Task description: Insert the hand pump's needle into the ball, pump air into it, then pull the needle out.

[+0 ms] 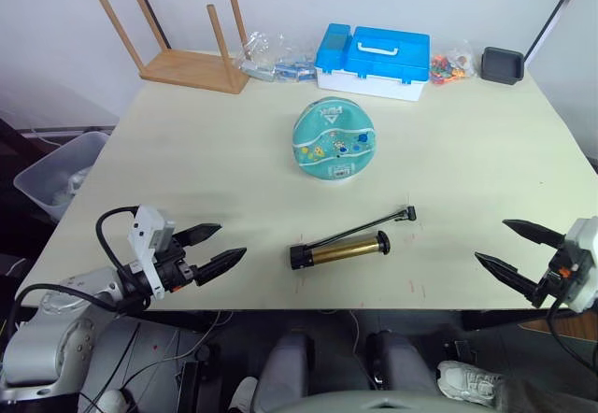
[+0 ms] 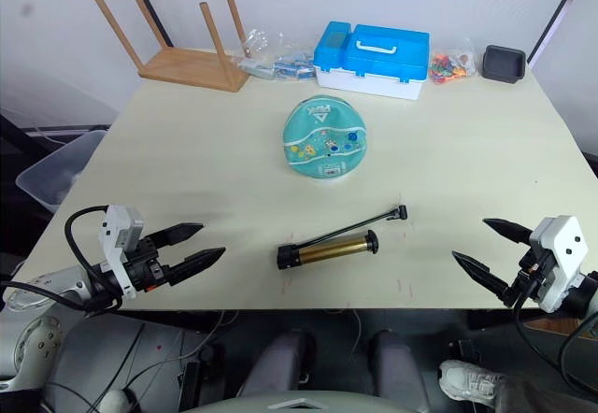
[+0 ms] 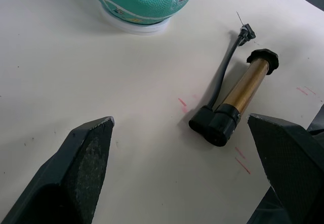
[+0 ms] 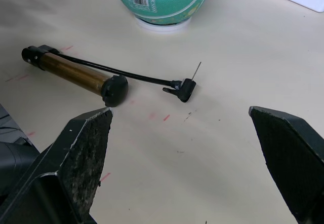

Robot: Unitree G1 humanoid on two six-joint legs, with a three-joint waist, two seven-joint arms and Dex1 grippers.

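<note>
The teal ball [image 1: 335,139] with cartoon prints rests on a white ring near the table's middle. In front of it lies the hand pump [image 1: 340,248], gold barrel with black ends, its thin black hose running to a needle tip [image 4: 197,69] that points toward the ball. My left gripper [image 1: 212,249] hovers open at the front left edge, well left of the pump. At the front right edge my right gripper [image 1: 519,249] is open too, right of the pump. Both hold nothing.
Along the far edge stand an overturned wooden stool [image 1: 187,53], clear bags [image 1: 273,58], a blue-lidded case [image 1: 374,60], small colourful pieces [image 1: 451,65] and a black tray [image 1: 503,64]. A grey bin [image 1: 58,172] sits on the floor at the left.
</note>
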